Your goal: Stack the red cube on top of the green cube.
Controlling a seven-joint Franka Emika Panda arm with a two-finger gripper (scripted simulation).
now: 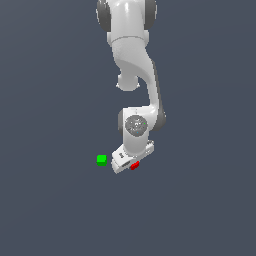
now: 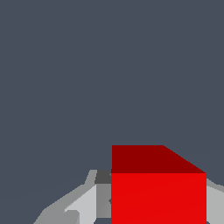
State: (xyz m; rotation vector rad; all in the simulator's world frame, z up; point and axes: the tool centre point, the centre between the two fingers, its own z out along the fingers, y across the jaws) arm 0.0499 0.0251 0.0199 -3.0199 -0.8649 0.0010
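Red cube (image 1: 134, 165) (image 2: 158, 188) sits clamped between the fingers (image 2: 87, 203) of the white gripper (image 1: 129, 165), fingertips pressed against its sides, over the dark grey floor (image 1: 50, 210), with the green cube (image 1: 101, 160) near it toward the exterior view's left, apart.

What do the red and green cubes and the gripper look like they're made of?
Red cube: flat, matte, uniform colour, no texture or highlights; material unclear, a plain simulated solid. Green cube: same flat look, too small to say more. Gripper: smooth white casing with soft shading, plastic-like or painted.
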